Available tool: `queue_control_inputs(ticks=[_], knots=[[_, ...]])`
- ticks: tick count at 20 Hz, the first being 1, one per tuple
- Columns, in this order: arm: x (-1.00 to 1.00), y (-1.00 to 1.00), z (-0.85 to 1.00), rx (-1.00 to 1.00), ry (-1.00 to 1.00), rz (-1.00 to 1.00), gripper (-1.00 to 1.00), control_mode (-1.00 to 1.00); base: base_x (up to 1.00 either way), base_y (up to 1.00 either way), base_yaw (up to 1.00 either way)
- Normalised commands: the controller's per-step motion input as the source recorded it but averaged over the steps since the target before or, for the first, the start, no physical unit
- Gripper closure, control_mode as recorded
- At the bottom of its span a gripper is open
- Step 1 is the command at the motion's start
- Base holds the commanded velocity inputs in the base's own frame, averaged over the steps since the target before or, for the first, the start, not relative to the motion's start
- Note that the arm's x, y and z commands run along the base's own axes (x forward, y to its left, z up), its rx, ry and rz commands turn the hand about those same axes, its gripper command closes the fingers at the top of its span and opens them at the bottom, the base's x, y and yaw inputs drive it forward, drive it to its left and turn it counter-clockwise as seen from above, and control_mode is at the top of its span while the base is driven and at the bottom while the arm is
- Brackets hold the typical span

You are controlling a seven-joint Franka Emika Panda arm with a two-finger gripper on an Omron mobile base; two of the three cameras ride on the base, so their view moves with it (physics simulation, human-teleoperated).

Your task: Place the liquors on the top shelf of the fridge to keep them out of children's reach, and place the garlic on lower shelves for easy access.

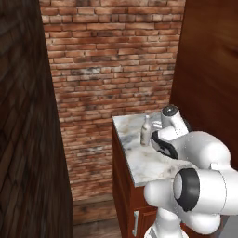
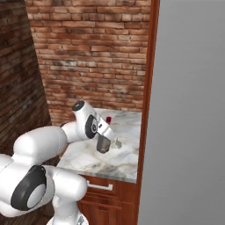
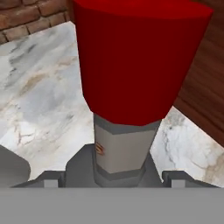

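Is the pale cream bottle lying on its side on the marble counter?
No, the pale cream bottle stands upright on the marble counter, beside the arm.

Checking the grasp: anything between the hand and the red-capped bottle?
Nothing: in the hand view, the red-capped bottle stands directly between the fingertips of the hand.

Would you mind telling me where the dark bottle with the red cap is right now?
The red-capped bottle stands on the marble counter, right in front of the hand camera; from the right base view its cap peeks out beside the gripper, near the wood cabinet.

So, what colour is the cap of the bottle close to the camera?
Red; the cap shows best in the hand view.
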Motion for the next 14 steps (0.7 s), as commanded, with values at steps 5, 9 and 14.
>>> queue_control_inputs(ticks=[5,9,14], knots=[[-0.63,0.0,0.94,0.07,-0.5,0.44,1.0,-1.0,0.0,0.0,0.0],[-0.63,0.0,1.0,0.06,-0.48,0.4,1.0,-1.0,0.0,0.0,0.0],[-0.52,0.16,1.0,0.03,-0.39,0.34,1.0,-1.0,0.0,0.0,0.0]])
